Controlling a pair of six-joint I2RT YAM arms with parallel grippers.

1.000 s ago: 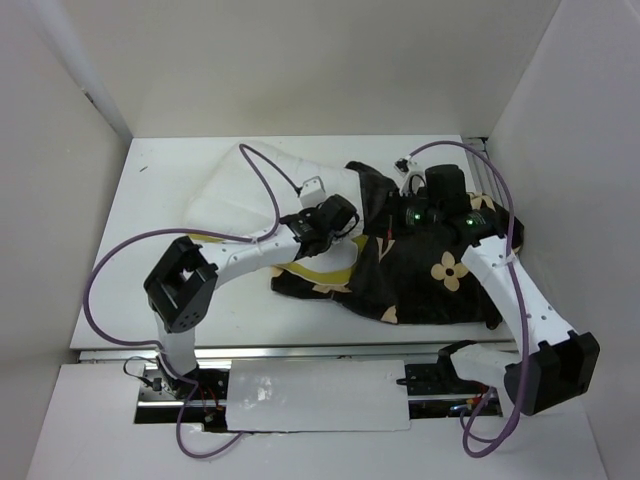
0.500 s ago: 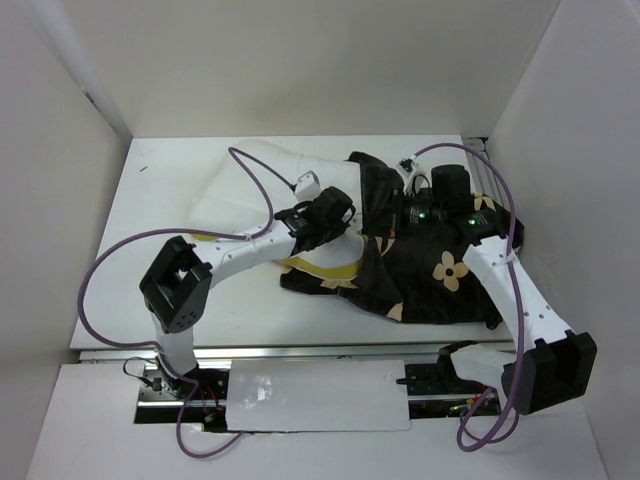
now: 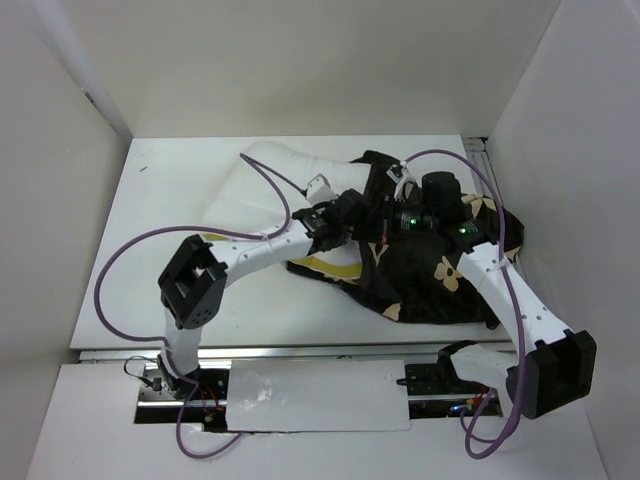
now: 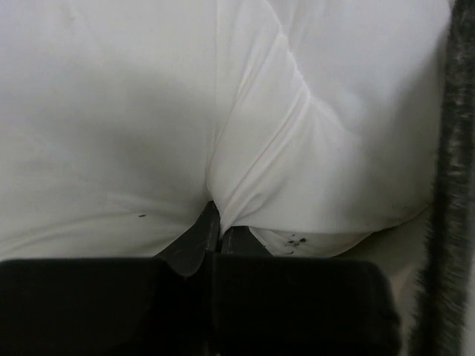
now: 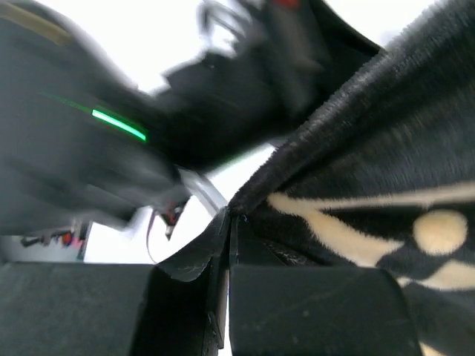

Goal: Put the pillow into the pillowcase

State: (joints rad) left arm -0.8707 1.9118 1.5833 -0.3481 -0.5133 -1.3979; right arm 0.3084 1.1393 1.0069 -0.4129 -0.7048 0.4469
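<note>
The white pillow (image 3: 285, 165) lies at the back of the table, and its pale yellow trim (image 3: 330, 267) shows under the left arm. The dark pillowcase (image 3: 430, 290) with tan flowers lies to its right. My left gripper (image 3: 352, 212) is shut on a pinched fold of the pillow (image 4: 148, 111), at the pillowcase's left edge (image 4: 447, 222). My right gripper (image 3: 392, 215) is shut on the rim of the pillowcase (image 5: 386, 185) and holds it up close beside the left gripper. The left wrist (image 5: 111, 141) shows blurred just beyond that rim.
White walls close in the table on the left (image 3: 60, 200), at the back and on the right (image 3: 570, 150). Purple cables (image 3: 120, 260) loop off both arms. A metal rail (image 3: 300, 352) runs along the near edge. Bare tabletop (image 3: 170, 200) lies left of the pillow.
My left gripper has moved right with the pillow, toward the pillowcase opening. The right gripper has shifted left with the pillowcase rim, and the two grippers now stand nearly together.
</note>
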